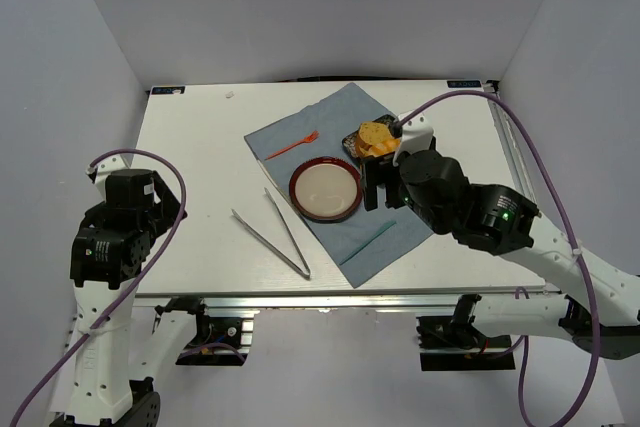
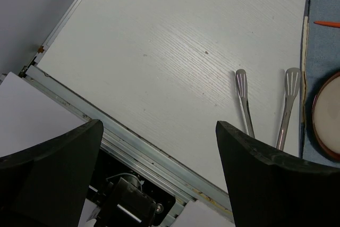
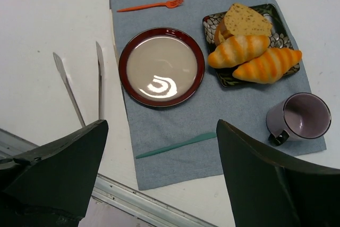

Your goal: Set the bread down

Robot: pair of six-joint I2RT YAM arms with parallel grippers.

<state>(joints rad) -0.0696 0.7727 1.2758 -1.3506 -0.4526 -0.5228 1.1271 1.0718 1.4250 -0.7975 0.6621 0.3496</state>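
Currently bread [image 3: 239, 50] lies on patterned tray [image 3: 276, 36], right of red plate [image 3: 161, 66]; right tool [image 1: 381, 187] and left tool [image 2: 159, 131] both spread wide, holding nothing.

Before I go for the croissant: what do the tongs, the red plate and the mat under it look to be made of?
The tongs look like polished metal, probably steel: silvery, with bright streaks of reflection. The plate is glossy, either glazed ceramic or hard plastic, I cannot tell which: there is sharp glare on its pale centre. The mat looks like blue-grey woven cloth: matte, no shine.
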